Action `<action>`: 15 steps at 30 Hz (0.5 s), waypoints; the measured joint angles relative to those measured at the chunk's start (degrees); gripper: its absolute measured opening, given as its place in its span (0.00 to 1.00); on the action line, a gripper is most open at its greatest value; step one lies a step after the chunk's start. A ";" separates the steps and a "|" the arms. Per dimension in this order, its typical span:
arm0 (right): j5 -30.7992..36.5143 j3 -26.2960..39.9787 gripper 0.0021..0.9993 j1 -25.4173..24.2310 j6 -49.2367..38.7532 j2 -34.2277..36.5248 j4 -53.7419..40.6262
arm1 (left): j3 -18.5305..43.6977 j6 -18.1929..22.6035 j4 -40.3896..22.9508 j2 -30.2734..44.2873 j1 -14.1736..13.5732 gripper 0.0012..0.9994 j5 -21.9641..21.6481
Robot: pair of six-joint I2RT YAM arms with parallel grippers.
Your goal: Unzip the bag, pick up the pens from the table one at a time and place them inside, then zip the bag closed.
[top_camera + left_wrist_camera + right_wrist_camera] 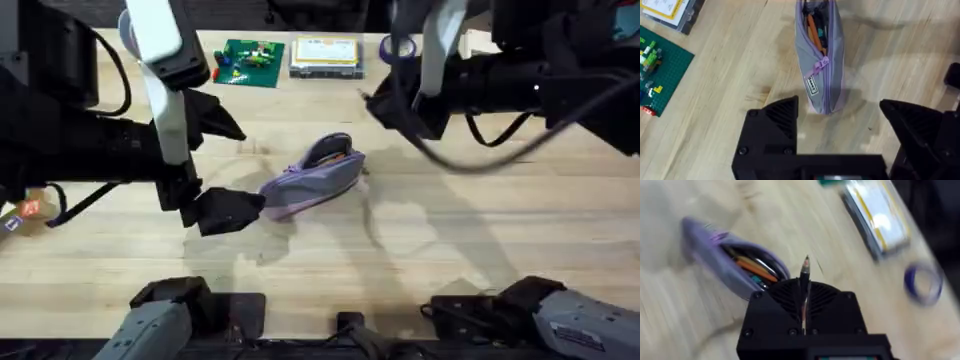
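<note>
Bag mid-frame on table, zipper partly undone, orange and teal sticks inside. Left gripper raised at bag's lower-left end, fingers spread wide, holding nothing. Right gripper raised at upper right, pinching black pen upright.

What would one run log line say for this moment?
stage: loading pens | bag: unzipped, pens inside | right claw: shut on black pen, raised | left claw: open at bag's closed end
</note>
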 joint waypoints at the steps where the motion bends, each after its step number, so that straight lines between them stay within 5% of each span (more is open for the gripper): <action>1: -1.84 0.00 0.03 0.00 -4.26 0.00 -0.01 | 0.00 -0.01 0.00 0.00 0.00 0.99 0.00; 7: -7.88 0.00 0.03 1.64 -27.00 3.24 0.05 | 0.00 -0.01 0.02 0.00 0.00 0.99 0.00; 15: -8.87 0.00 0.03 3.72 -37.65 10.27 0.07 | 0.00 -0.01 0.00 0.00 0.00 0.99 0.00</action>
